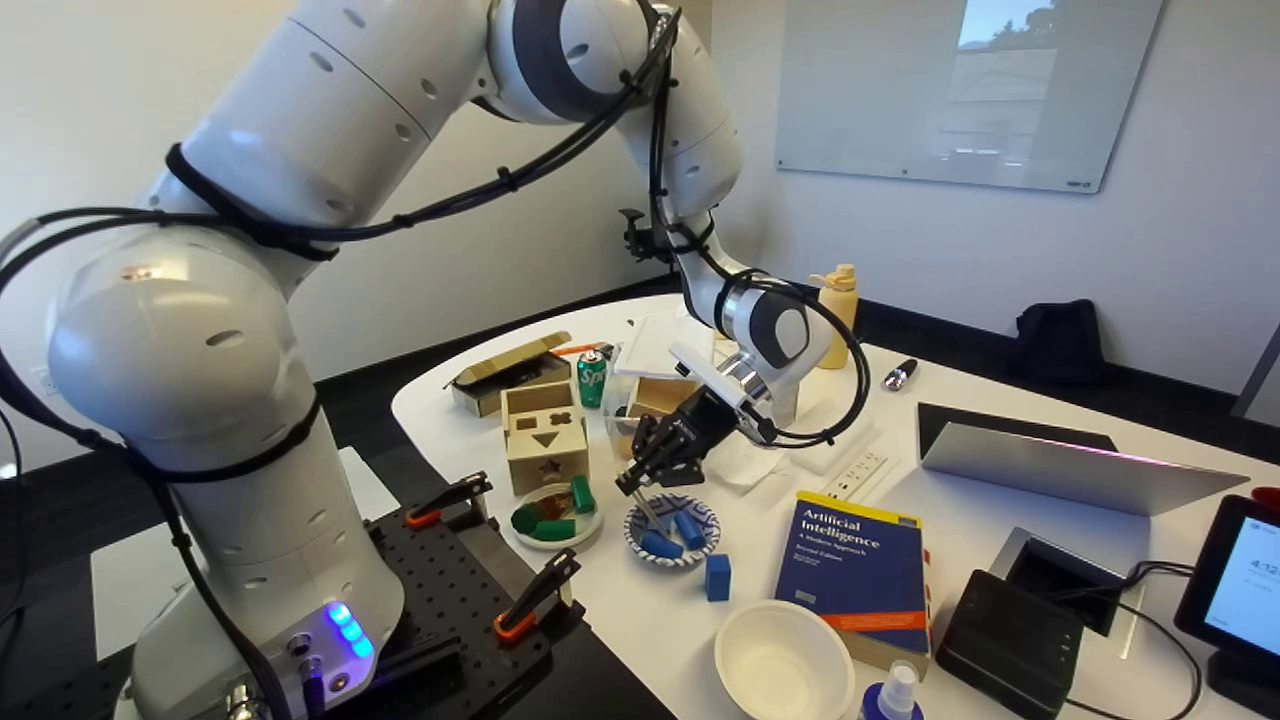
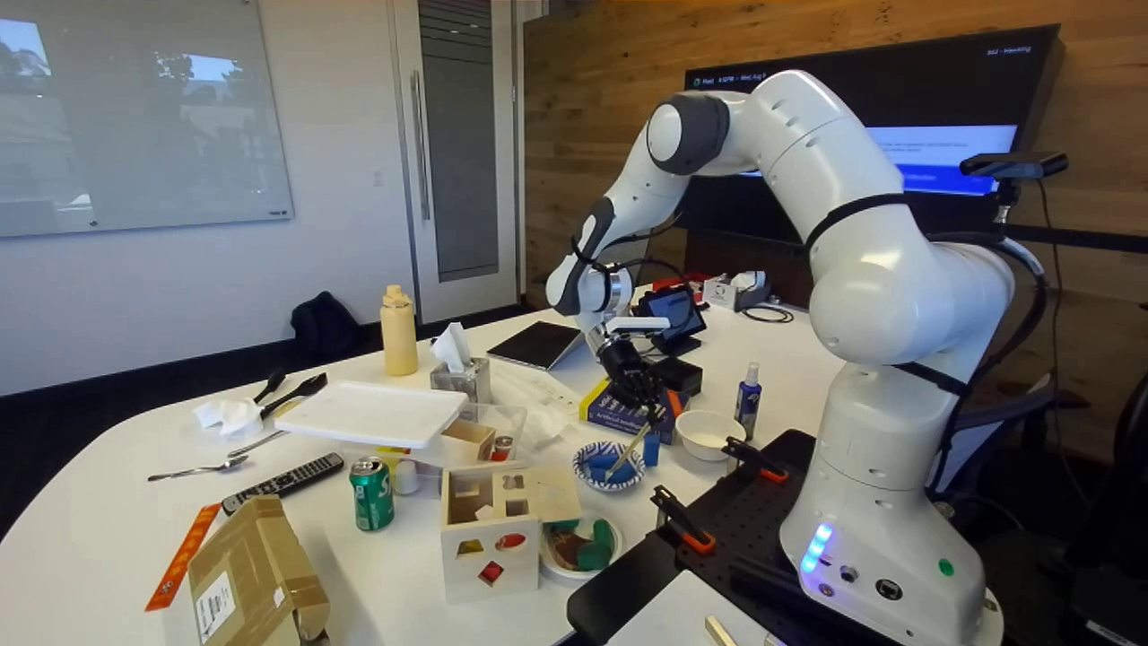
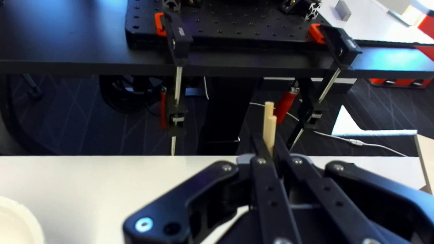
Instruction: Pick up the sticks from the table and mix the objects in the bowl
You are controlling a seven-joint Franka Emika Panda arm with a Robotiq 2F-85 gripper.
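The hand (image 3: 271, 149) pinches two pale wooden sticks (image 2: 629, 450), which slant down into the blue-and-white patterned bowl (image 1: 711, 533) holding blue blocks (image 1: 660, 545). The bowl sits near the bench (image 1: 640, 597) edge that faces the robot's base (image 1: 265, 580); another blue block (image 1: 718, 578) stands upright just beside it.

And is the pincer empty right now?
No, the wrist view shows the pincer closed on two pale sticks.
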